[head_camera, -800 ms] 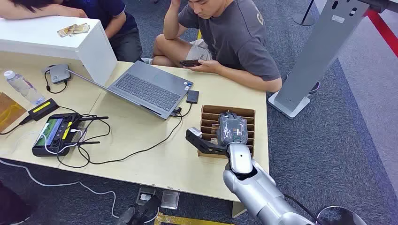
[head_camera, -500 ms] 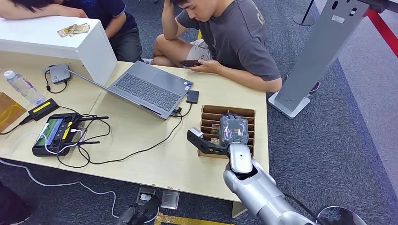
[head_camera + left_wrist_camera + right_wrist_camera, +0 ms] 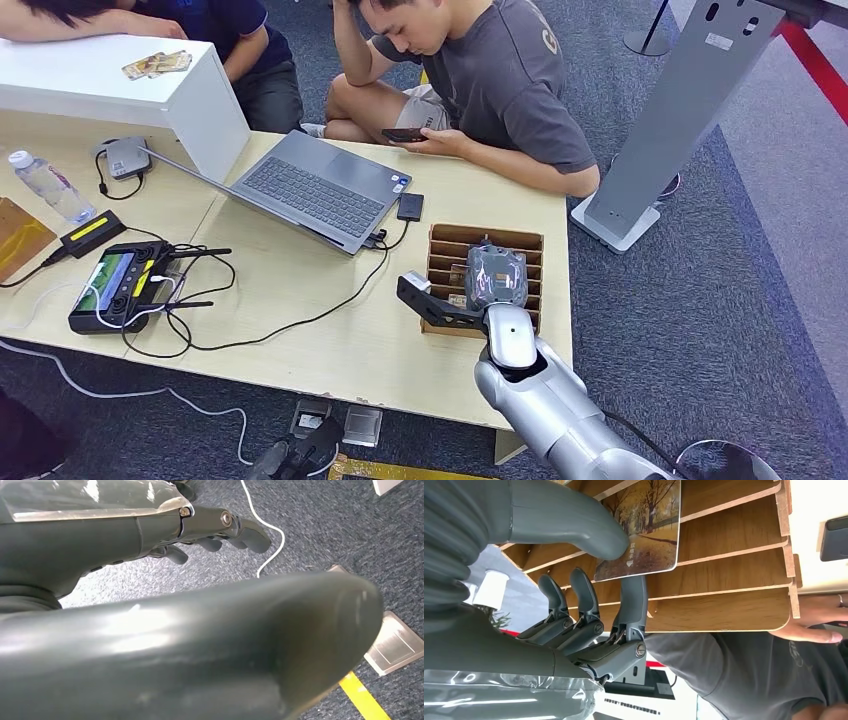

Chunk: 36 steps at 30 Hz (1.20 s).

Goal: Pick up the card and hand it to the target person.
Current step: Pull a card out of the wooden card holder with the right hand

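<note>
The card shows yellow autumn trees. It stands in a slot, top middle of the frame.

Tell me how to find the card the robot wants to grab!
Look at the right end of the long pale table, where a brown wooden rack with slots stands. The robot's right hand is over it, and the card stands in one slot, pinched between thumb and finger. It has an autumn tree picture, unlike the plain wood around it.
</note>
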Available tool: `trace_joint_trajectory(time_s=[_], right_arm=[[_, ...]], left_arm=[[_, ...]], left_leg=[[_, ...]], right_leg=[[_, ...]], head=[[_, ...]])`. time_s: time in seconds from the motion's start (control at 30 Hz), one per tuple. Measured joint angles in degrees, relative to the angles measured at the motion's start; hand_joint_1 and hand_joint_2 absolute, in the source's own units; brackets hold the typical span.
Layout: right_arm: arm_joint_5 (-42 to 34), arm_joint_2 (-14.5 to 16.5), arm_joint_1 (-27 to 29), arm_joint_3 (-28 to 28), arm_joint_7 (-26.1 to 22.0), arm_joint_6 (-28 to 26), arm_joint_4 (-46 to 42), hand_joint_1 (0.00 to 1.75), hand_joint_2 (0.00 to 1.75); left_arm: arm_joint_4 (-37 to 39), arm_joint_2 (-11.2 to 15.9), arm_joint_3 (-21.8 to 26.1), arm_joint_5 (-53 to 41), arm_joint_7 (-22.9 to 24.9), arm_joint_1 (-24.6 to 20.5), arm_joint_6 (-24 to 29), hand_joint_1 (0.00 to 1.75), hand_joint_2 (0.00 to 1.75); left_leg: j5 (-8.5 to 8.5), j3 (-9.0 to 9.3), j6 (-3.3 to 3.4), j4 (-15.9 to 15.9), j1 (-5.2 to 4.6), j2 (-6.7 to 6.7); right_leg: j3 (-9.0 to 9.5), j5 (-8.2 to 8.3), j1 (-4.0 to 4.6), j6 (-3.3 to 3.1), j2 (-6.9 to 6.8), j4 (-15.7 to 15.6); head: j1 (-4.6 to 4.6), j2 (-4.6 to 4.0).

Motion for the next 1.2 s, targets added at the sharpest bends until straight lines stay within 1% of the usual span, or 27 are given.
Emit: trace_joint_trajectory(time_s=[0.1,0.43,0.6,0.7,0.83,1.1,1.2], right_arm=[[-0.51,0.02,0.00,-0.01,-0.22,-0.09,0.02,1.52,1.75],[-4.35,-0.02,0.66,-0.24,-2.06,-0.89,-1.54,1.54,1.75],[-5.17,-0.43,1.31,-0.35,-1.78,-0.50,-5.16,1.54,1.75],[-5.63,-0.83,1.65,-0.53,-1.48,-0.32,-7.65,1.51,1.75],[-6.15,-1.61,2.18,-0.72,-1.04,0.05,-11.96,1.53,1.75],[-7.01,-3.13,2.59,-1.98,-0.61,-0.31,-17.79,1.53,1.75],[-7.01,-3.89,2.62,-2.60,-0.44,-0.63,-20.03,1.49,1.75]], left_arm=[[0.00,0.00,-0.01,-0.16,0.01,0.00,0.00,0.00,0.00],[0.00,0.01,0.02,-0.40,0.02,0.15,0.02,0.00,0.00],[0.00,0.01,0.07,-0.39,0.02,0.37,0.03,0.00,0.00],[0.00,0.02,0.11,-0.38,0.01,0.51,0.13,0.00,0.00],[0.00,0.02,0.18,-0.36,-0.01,0.73,0.36,0.00,0.00],[0.00,0.02,0.45,-0.36,-0.06,1.01,0.52,0.00,0.00],[0.00,0.02,0.55,-0.36,-0.13,1.09,0.58,0.00,0.00]], left_leg=[[0.00,0.01,0.00,0.00,0.00,0.00],[0.00,0.02,0.00,0.00,0.00,0.03],[0.00,-0.01,0.00,0.00,0.00,0.03],[0.00,-0.02,0.00,0.00,0.00,0.03],[0.00,-0.02,0.00,0.00,0.00,0.03],[0.00,-0.02,0.00,0.00,0.00,0.03],[0.00,-0.03,0.00,0.01,0.00,0.03]], right_leg=[[0.01,0.00,0.00,0.00,0.00,0.00],[0.01,0.01,0.00,-0.01,0.02,0.01],[-0.03,0.01,0.00,-0.01,0.03,0.01],[-0.04,0.00,0.00,-0.01,0.03,0.00],[-0.04,0.01,0.00,-0.01,0.03,-0.01],[-0.04,0.01,0.00,-0.01,0.03,0.00],[-0.05,0.01,0.00,-0.01,0.03,0.00]], head=[[0.00,0.00],[-0.07,0.00],[-0.03,0.00],[-0.01,0.00],[-0.01,0.00],[-0.01,0.00],[-0.01,0.00]])
